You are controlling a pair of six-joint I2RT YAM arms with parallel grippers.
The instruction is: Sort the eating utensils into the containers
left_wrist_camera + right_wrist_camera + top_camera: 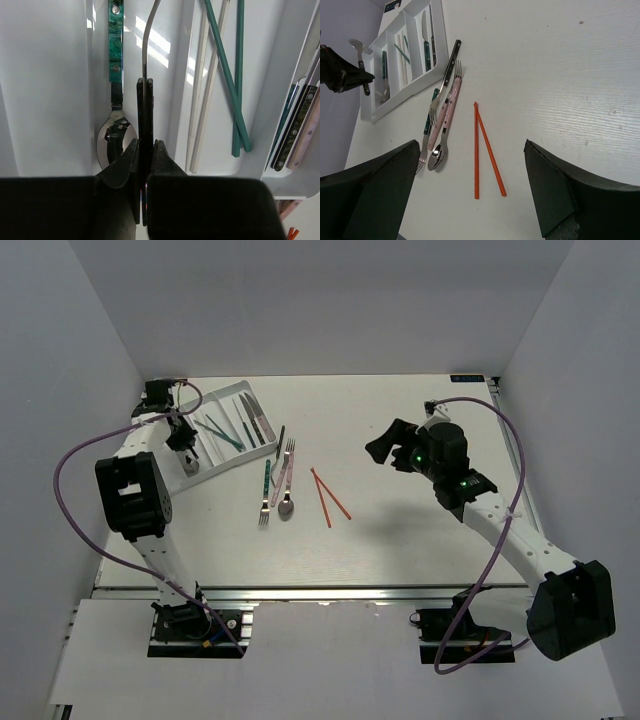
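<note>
over the white cutlery tray (pixel 405 99), left end effector (pixel 146 147): clenched on a black-handled spoon (pixel 145 100), gripped at the handle.
step: nudge off the divider toward the teal-handled spoon (pixel 116 135), go low, then release.
right end effector (pixel 470 180): spread wide, empty, above orange chopsticks (pixel 476 150) on the surface.
look: slim glossy steel, likely slippery.

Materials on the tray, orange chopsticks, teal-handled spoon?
Tray: white plastic by the look, glossy, bright glare on its surface.
Orange chopsticks: matte, even colour; plastic or painted wood, cannot tell.
Teal-handled spoon: mirror-polished metal bowl; marbled handle with two rivets, probably resin.
</note>
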